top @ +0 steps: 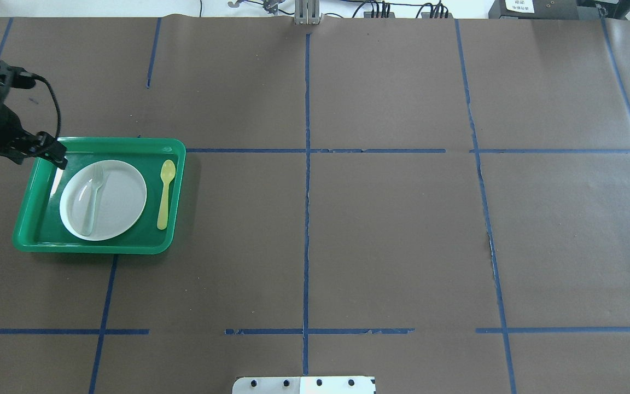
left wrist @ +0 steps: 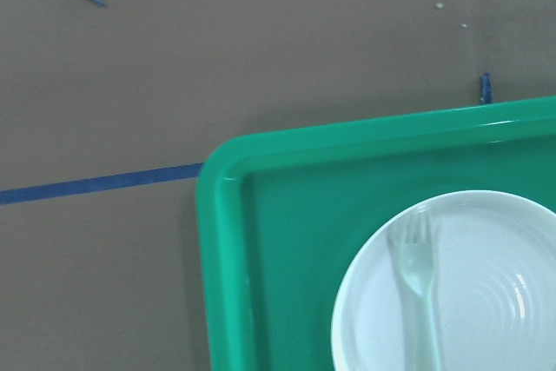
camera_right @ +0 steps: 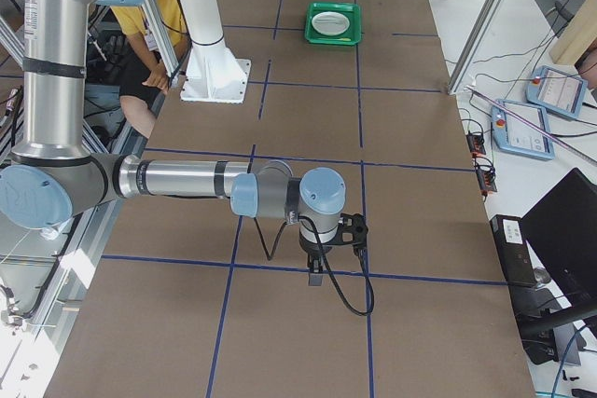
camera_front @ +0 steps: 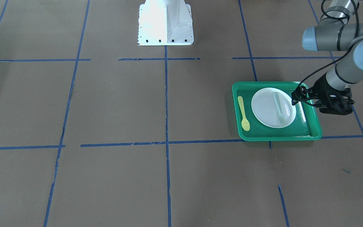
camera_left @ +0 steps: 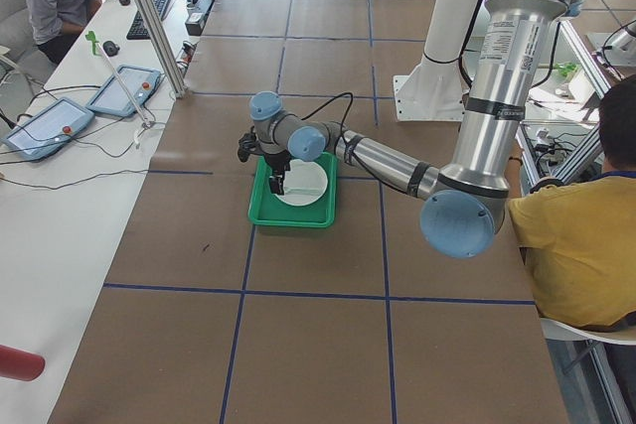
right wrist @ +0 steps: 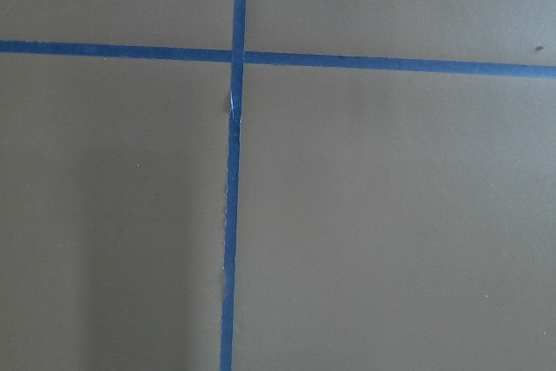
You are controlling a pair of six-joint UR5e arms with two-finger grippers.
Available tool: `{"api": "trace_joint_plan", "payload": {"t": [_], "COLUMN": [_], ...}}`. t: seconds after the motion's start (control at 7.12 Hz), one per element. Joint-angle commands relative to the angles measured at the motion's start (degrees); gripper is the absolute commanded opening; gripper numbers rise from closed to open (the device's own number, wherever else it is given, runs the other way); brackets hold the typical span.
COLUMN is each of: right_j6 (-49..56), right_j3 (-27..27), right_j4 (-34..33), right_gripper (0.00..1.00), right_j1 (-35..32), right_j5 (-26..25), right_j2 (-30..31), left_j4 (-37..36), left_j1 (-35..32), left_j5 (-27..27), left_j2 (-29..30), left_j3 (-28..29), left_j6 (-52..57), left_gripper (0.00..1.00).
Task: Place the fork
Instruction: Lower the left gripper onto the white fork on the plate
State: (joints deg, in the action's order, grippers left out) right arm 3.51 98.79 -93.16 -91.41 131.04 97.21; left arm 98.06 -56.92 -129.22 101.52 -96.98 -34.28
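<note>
Pale plastic fork [camera_front: 278,107] lying on white plate [camera_front: 263,108], frame right, probably light, slick, bendy; pinch mid-handle; left tool [camera_front: 294,100] alongside, cannot tell if clenched.

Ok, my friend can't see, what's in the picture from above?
A green tray at the left of a brown table holds a white plate with a pale fork lying on it and a yellow spoon beside it. The left tool is over the tray's far left corner.

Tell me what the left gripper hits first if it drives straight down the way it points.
The left gripper probably meets the green tray near its corner, beside the white plate; depth is unclear, so the plate's edge is possible.
</note>
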Motion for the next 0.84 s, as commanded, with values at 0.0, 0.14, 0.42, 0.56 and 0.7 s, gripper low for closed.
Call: {"api": "trace_joint_plan", "payload": {"t": [0.0,0.14,0.42,0.56,0.7], "right_j6": [0.0,0.0,0.0,-0.09,0.0], "right_j3": [0.0,0.0,0.0,0.0,0.0], "right_j4": [0.0,0.0,0.0,0.0,0.0], "right_gripper": [1.0,1.0,1.0,1.0,1.0], "right_j1": [0.0,0.0,0.0,0.0,0.0], "right_j5": [0.0,0.0,0.0,0.0,0.0], "right_j2": [0.0,0.0,0.0,0.0,0.0], "left_j4": [2.74,2.93,2.93,3.1,3.02], "left_j1": [2.68,3.12,4.7,5.75,6.37], "left_j5": [0.11,0.11,0.11,0.11,0.11], "left_j2": [0.78,0.78,1.13,1.66,2.79], "left_j3": [4.25,4.26,4.43,5.22,5.75], "left_j6": [-2.1,-3.15,-6.83,-7.11,-7.55], "left_gripper": [0.94,0.93,0.87,0.86,0.86]}}
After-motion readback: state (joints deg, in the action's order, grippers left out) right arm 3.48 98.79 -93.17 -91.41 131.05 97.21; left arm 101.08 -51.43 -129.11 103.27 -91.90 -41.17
